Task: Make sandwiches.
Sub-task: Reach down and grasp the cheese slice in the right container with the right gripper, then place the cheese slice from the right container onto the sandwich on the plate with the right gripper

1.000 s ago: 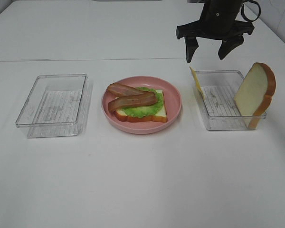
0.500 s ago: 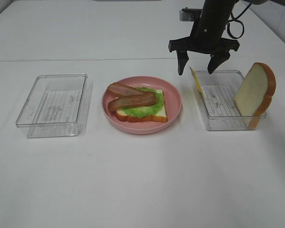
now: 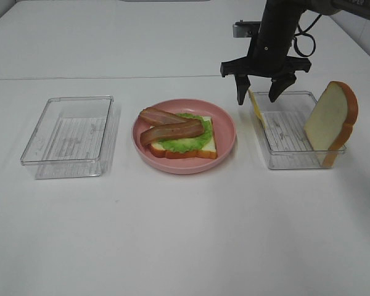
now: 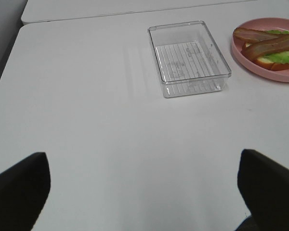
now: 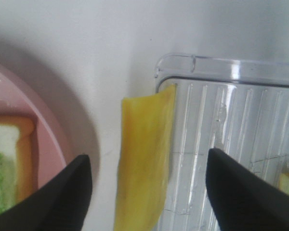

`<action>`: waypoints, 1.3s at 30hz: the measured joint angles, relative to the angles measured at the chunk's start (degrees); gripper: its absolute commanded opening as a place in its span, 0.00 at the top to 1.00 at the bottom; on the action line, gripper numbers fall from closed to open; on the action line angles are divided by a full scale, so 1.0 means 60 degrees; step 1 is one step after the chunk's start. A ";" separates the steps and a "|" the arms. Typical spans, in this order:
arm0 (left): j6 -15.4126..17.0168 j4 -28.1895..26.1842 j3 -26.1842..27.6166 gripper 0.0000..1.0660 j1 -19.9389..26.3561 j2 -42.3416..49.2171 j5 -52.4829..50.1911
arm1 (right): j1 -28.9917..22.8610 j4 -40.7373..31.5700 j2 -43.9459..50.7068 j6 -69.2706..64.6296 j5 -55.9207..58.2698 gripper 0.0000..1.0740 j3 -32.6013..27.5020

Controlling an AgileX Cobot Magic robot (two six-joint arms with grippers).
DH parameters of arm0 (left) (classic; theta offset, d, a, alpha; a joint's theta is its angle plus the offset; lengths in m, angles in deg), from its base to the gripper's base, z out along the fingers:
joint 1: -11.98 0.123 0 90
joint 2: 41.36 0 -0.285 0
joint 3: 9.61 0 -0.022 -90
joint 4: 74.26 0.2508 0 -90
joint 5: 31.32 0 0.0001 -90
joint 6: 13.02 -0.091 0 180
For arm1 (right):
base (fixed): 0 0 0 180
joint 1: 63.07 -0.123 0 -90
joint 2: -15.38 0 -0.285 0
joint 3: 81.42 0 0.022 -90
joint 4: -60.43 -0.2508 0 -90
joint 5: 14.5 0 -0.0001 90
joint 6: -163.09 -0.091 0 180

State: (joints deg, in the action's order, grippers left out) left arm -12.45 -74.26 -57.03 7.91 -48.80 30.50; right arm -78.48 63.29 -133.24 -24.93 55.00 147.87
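In the exterior high view, the right gripper [image 3: 257, 100] has come down over the last second from well above the right tray [image 3: 299, 162] to that tray's plate-side wall, and its jaws have drawn in somewhat, though they are open and hold nothing. That puts it right at the cheese slice [image 3: 255, 108], so we judge the cheese pick-up to be the step in hand, with the cheese meant for the open sandwich on the pink plate [image 3: 185, 168], where bacon strips [image 3: 172, 131] lie on lettuce [image 3: 186, 143] over a bread slice [image 3: 208, 148]. The second bread slice [image 3: 330, 121] stands upright at the tray's far end, and the left tray [image 3: 66, 98] holds no food. In the left wrist view, the left gripper [image 4: 144, 192] hangs wide open over bare bench [image 4: 86, 120], well apart from the left tray [image 4: 192, 89]. In the right wrist view, the cheese slice [image 5: 143, 159] stands on edge against the tray rim [image 5: 221, 65], its long axis running along that wall and its broad faces turned toward plate and tray. The right gripper [image 5: 148, 156] straddles it, one finger on each side, neither touching it.
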 measured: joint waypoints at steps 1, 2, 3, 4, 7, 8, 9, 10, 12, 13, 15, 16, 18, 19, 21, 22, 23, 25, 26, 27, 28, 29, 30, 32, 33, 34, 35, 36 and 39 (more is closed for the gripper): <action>0.0000 0.0000 0.0000 0.08 0.0000 0.0000 0.0000 | 0.0000 0.0038 0.0000 0.0000 0.0000 0.50 0.0000; 0.0000 0.0000 0.0000 0.08 0.0000 0.0000 0.0000 | 0.0000 0.0153 0.0000 0.0000 0.0000 0.57 0.0000; 0.0000 0.0000 0.0000 0.08 0.0000 0.0000 0.0000 | 0.0000 0.0153 0.0000 0.0000 0.0000 0.57 0.0000; 0.0000 0.0000 0.0000 0.08 0.0000 0.0000 0.0000 | 0.0000 0.0181 0.0000 0.0000 0.0000 0.60 0.0000; 0.0000 0.0000 0.0000 0.08 0.0000 0.0000 0.0000 | 0.0000 0.0220 0.0000 0.0000 0.0000 0.78 0.0000; 0.0000 0.0000 0.0000 0.08 0.0000 0.0000 0.0000 | 0.0000 0.0220 0.0000 0.0000 0.0000 0.78 0.0000; 0.0000 0.0000 0.0000 0.08 0.0000 0.0000 0.0000 | 0.0000 0.0220 0.0000 0.0000 0.0000 0.83 0.0000; 0.0000 0.0000 0.0000 0.08 0.0000 0.0000 0.0000 | 0.0000 0.0220 0.0000 0.0000 0.0000 0.93 0.0000; 0.0000 0.0000 0.0000 0.08 0.0000 0.0000 0.0000 | 0.0000 0.0229 0.0000 0.0000 0.0000 1.00 0.0000; 0.0000 0.0000 0.0000 0.08 0.0000 0.0000 0.0000 | 0.0000 0.0229 0.0000 0.0000 0.0000 1.00 0.0000; 0.0000 0.0000 0.0000 0.08 0.0000 0.0000 0.0000 | 0.0000 0.0229 0.0000 0.0010 0.0000 1.00 0.0000; 0.0000 0.0000 0.0000 0.08 0.0000 0.0000 0.0000 | 0.0000 0.0229 0.0000 0.0010 0.0000 1.00 0.0000; 0.0000 0.0000 0.0000 0.08 0.0000 0.0000 0.0000 | 0.0000 0.0239 0.0000 0.0010 0.0000 1.00 0.0000; 0.0000 0.0000 0.0000 0.08 0.0000 0.0000 0.0000 | 0.0000 0.0239 0.0000 0.0010 0.0000 1.00 0.0000; 0.0000 0.0000 0.0000 0.08 0.0000 0.0000 0.0000 | 0.0000 0.0258 0.0000 0.0010 0.0000 1.00 0.0000; 0.0000 0.0000 0.0000 0.08 0.0000 0.0000 0.0000 | 0.0000 0.0306 0.0000 0.0010 0.0019 1.00 0.0029; 0.0000 0.0000 0.0000 0.08 0.0000 0.0000 0.0000 | 0.0000 0.0325 0.0000 0.0010 0.0019 1.00 0.0076; 0.0000 0.0000 0.0000 0.08 0.0000 0.0000 0.0000 | 0.0000 0.0344 0.0000 0.0010 0.0029 1.00 0.0172; 0.0000 0.0000 0.0000 0.08 0.0000 0.0000 0.0000 | 0.0000 0.0344 0.0038 0.0010 0.0029 1.00 0.0201; 0.0000 0.0000 0.0000 0.08 0.0000 0.0000 0.0000 | 0.0000 0.0344 0.0038 0.0010 0.0029 1.00 0.0201; 0.0000 0.0000 0.0000 0.08 0.0000 0.0000 0.0000 | 0.0000 0.0344 0.0210 0.0010 0.0029 1.00 0.0191; 0.0000 0.0000 0.0000 0.08 0.0000 0.0000 0.0000 | 0.0000 0.0325 0.0334 0.0010 0.0029 1.00 0.0201; 0.0000 0.0000 0.0000 0.08 0.0000 0.0000 0.0000 | 0.0000 0.0325 0.0334 0.0010 0.0029 1.00 0.0201; 0.0000 0.0000 0.0000 0.08 0.0000 0.0000 0.0000 | 0.0000 0.0239 0.0630 0.0010 0.0038 1.00 0.0201; 0.0000 0.0000 0.0000 0.08 0.0000 0.0000 0.0000 | 0.0000 0.0086 0.0964 0.0010 0.0038 1.00 0.0210; 0.0000 0.0000 0.0000 0.08 0.0000 0.0000 0.0000 | 0.0000 -0.0048 0.1155 0.0010 0.0038 1.00 0.0220; 0.0000 0.0000 0.0000 0.08 0.0000 0.0000 0.0000 | 0.0000 -0.0048 0.1155 0.0010 0.0038 1.00 0.0220; 0.0000 0.0000 0.0000 0.08 0.0000 0.0000 0.0000 | 0.0000 -0.0401 0.1490 0.0010 0.0019 1.00 0.0220; 0.0000 0.0000 0.0000 0.08 0.0000 0.0000 0.0000 | 0.0000 -0.1098 0.1900 0.0029 0.0019 1.00 0.0239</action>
State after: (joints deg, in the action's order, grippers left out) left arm -12.45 -74.26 -57.03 7.91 -48.80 30.50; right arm -78.48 56.70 -121.84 -24.76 55.12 149.31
